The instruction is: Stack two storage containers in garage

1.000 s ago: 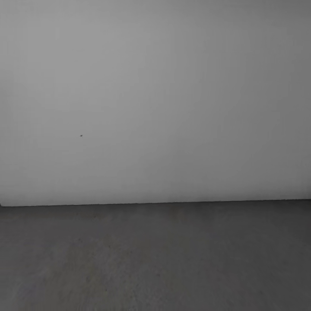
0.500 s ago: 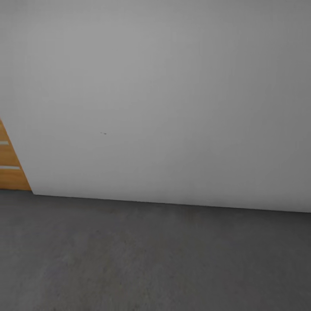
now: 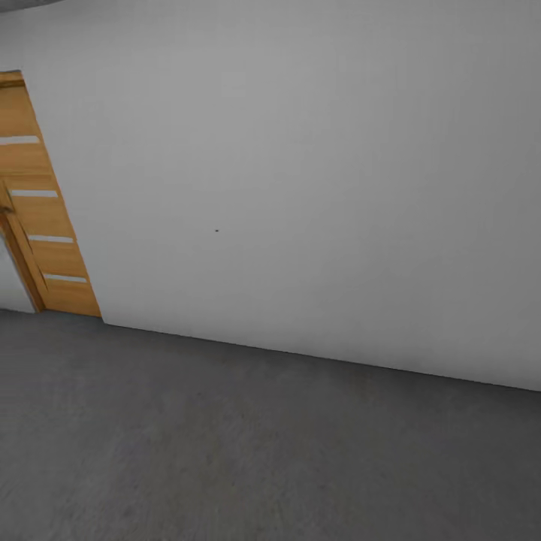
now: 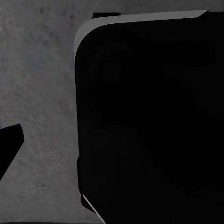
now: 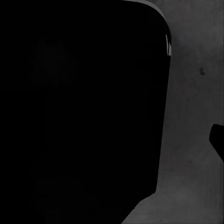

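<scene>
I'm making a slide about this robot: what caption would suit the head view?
Head view: dark grey concrete floor meeting a plain grey-white wall, with a wooden door at the left.

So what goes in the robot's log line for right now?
place: garage | head view: grey-white wall, wooden door at left, concrete floor | containers: unseen | state: in transit

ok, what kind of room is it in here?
Likely a garage or other bare utility room: dark grey mottled concrete floor, plain grey-white wall, and a wooden door with pale horizontal strips at the left.
</scene>
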